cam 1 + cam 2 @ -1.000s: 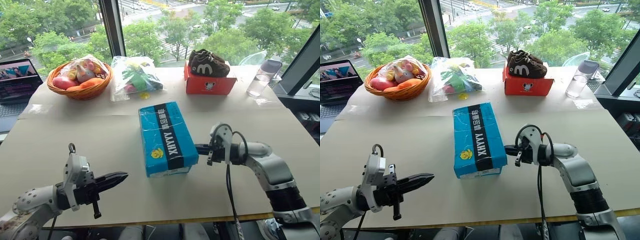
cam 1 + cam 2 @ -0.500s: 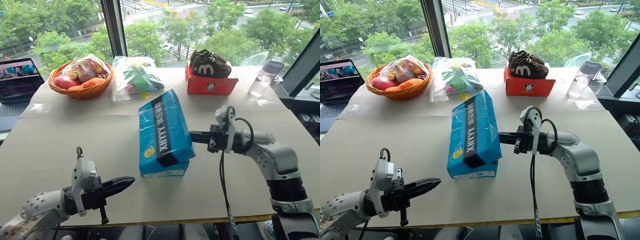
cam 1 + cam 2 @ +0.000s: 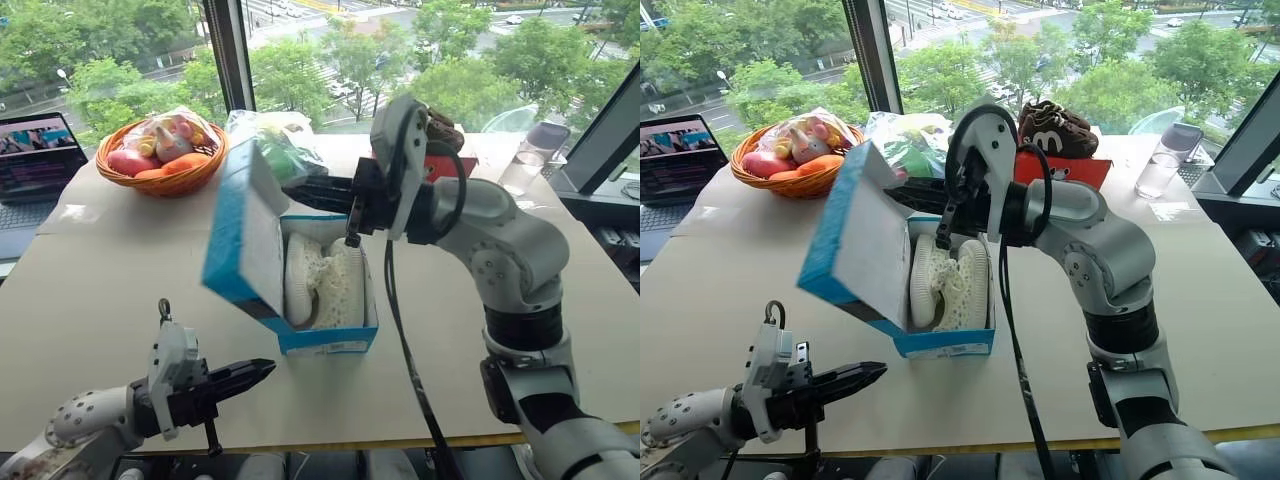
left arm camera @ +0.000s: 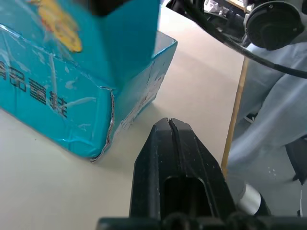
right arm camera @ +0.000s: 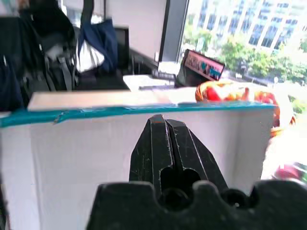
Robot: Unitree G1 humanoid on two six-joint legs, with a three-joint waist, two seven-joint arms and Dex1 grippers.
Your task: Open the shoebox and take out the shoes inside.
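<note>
The table (image 3: 120,270), covered in pale paper, carries everything here. Beyond the right gripper (image 3: 300,189), toward the window, sit a clear plastic bag (image 3: 275,145) of coloured items and a wicker basket (image 3: 160,165) of toys, the basket farther to the robot's left. A laptop (image 3: 35,165) stands open past the basket at the table's left edge. Behind the right forearm lies a red-orange box (image 3: 1065,168) with dark brown shoes (image 3: 1055,128) on top, and a clear cup (image 3: 530,155) stands well apart near the right-hand window frame. None of these lie between either gripper and the box.

The shoebox (image 3: 330,340) sits mid-table, directly below and just in front of the right gripper. Its lid (image 3: 240,240) is swung up and tilted toward the robot's left, white inside facing the gripper. The right gripper's fingers (image 5: 165,143) are pressed together, their tips against or just beside the lid's inner face near its upper edge; actual contact cannot be told. The shoes (image 3: 325,280) lie side by side in the open box, beneath the right gripper.

The left gripper (image 3: 262,370) hovers low over the table, near the box's front corner but apart from it, fingers (image 4: 170,143) pressed together and holding nothing.
</note>
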